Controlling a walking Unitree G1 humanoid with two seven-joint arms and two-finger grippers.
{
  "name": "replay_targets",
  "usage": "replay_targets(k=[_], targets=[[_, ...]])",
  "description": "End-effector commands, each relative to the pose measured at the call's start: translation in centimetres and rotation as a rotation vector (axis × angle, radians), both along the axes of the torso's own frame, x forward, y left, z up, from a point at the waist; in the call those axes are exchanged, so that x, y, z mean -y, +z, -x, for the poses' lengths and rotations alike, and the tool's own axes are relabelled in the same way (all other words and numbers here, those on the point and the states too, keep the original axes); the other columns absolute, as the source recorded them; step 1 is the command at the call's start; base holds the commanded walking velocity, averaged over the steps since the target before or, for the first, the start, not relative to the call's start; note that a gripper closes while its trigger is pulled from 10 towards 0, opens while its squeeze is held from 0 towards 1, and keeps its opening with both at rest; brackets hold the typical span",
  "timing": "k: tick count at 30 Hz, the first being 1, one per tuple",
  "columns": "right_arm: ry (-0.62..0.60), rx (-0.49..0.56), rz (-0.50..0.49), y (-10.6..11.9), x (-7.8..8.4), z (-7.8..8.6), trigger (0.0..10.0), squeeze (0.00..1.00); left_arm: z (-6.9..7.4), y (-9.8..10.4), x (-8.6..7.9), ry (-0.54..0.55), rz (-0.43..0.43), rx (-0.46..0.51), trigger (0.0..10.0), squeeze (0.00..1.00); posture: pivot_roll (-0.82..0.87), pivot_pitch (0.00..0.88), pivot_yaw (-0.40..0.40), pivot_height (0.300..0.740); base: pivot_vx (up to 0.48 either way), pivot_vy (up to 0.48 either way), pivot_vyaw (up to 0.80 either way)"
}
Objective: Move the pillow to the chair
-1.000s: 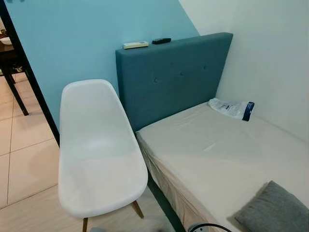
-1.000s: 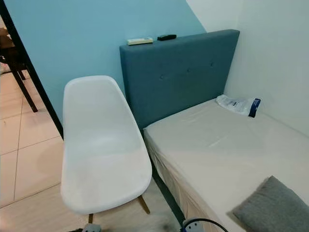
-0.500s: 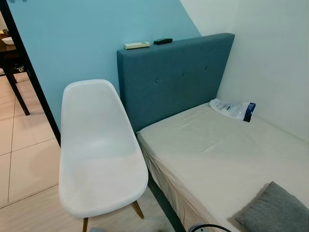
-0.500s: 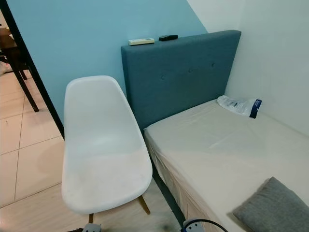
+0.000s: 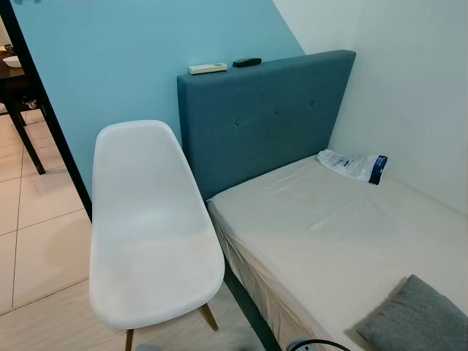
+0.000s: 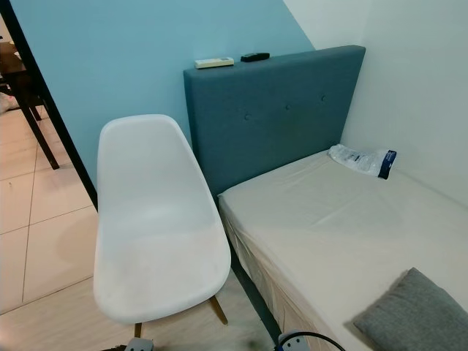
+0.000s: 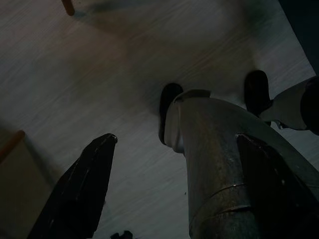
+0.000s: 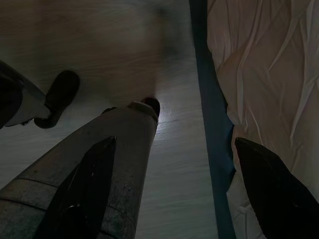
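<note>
Left eye view: one pillow (image 5: 415, 320), one chair (image 5: 150, 234)

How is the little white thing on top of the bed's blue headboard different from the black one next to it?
The white remote is pale and looks longer; the black remote is dark and looks shorter. The white remote lies nearer the headboard's chair-side end; the black remote sits further along toward the corner wall. Both are slim bars lying flat on the headboard's top edge, a small gap between them.
</note>
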State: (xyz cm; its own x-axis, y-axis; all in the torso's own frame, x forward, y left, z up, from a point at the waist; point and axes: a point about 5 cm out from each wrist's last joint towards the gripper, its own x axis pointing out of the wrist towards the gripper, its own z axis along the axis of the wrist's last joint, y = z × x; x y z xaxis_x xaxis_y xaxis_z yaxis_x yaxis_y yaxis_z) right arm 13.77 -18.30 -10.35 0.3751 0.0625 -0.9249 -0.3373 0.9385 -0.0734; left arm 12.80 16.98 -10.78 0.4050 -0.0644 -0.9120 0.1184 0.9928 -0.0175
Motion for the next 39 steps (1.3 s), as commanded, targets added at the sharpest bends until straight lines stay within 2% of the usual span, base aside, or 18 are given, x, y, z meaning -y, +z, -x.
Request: replay_targets(k=[1,17,39], targets=[[-0.002,-0.055,0.002,-0.54,-0.17,1.53,10.0,0.0,1.36,-0.43,-0.06,-0.014,-0.001,-0.056,10.0,0.0,0.01,0.0,-0.05,0.74,0.0,0.0,0.0],[0.0,-0.066,0.009,-0.67,0.0,2.03,10.0,0.0,1.38,-0.36,-0.75,-0.025,-0.009,-0.054,10.0,0.0,0.01,0.0,-0.042,0.74,0.0,0.0,0.0],[-0.008,-0.061,0.001,-0.62,-0.16,1.8,10.0,0.0,1.33,-0.4,-0.24,-0.028,-0.002,-0.058,10.0,0.0,0.01,0.0,-0.038,0.74,0.0,0.0,0.0]])
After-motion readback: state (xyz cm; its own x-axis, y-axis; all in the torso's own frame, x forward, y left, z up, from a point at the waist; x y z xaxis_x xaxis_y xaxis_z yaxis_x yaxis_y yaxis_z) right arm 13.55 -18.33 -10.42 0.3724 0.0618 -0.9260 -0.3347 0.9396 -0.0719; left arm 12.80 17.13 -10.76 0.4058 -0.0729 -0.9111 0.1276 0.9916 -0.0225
